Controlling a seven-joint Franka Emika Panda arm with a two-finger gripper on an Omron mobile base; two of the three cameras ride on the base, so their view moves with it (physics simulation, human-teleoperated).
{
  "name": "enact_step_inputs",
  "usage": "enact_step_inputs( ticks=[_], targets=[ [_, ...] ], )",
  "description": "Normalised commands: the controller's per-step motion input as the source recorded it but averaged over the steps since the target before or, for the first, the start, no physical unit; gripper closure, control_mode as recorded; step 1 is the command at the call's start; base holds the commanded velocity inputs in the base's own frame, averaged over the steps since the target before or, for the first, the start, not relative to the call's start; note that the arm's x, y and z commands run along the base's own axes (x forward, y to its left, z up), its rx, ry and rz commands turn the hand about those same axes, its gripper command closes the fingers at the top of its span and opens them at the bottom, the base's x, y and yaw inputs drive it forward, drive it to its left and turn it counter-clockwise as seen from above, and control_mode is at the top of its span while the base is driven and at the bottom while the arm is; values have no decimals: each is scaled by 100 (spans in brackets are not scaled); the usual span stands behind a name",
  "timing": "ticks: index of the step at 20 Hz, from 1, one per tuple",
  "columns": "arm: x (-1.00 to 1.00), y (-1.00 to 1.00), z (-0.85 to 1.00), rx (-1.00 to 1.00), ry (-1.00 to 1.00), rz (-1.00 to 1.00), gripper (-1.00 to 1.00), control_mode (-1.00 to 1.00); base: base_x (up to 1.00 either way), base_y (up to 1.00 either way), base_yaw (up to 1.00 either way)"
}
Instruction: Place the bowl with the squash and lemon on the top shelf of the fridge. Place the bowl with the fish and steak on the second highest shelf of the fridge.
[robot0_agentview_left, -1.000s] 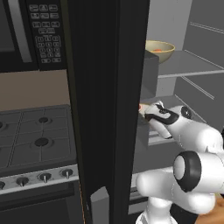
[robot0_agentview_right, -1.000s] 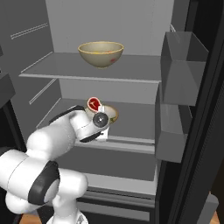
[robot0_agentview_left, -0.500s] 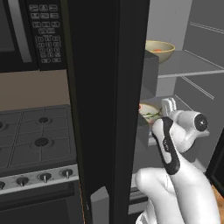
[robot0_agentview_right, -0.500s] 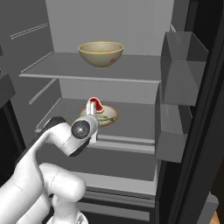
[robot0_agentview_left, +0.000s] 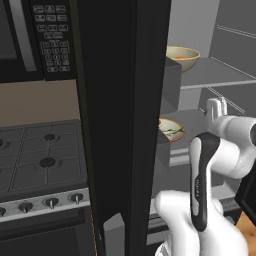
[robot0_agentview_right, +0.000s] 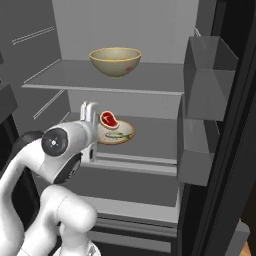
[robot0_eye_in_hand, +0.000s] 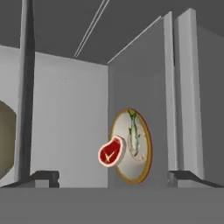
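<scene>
My claw (robot0_eye_in_hand: 112, 177) is spread wide, nothing between the fingertips (robot0_eye_in_hand: 41, 177), touching nothing, hanging just in front of the second shelf (robot0_agentview_right: 150, 142). Past it, the shallow dish (robot0_agentview_right: 117, 134) with steak (robot0_agentview_right: 108, 120) and fish (robot0_agentview_right: 119, 135) sits flat on that shelf, apart from me. Dish looks stiff, breakable and smooth-rimmed; the food lies loose and would likely slide if tipped, so I'd pinch the rim and keep it level. Further up, the deep bowl (robot0_agentview_right: 115, 61) sits on the top shelf (robot0_agentview_right: 150, 85), orange squash (robot0_agentview_left: 180, 57) peeking inside. Both bowls look placed in the fridge (robot0_agentview_right: 220, 150).
</scene>
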Motion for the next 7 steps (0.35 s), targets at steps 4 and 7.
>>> enact_step_inputs(
  ticks=[4,7],
  targets=[
    [-100,0,100,0,-1,-17,-100,-100,0,0,0],
    [-99,0,100,0,0,-16,-100,-100,0,0,0]
  ],
)
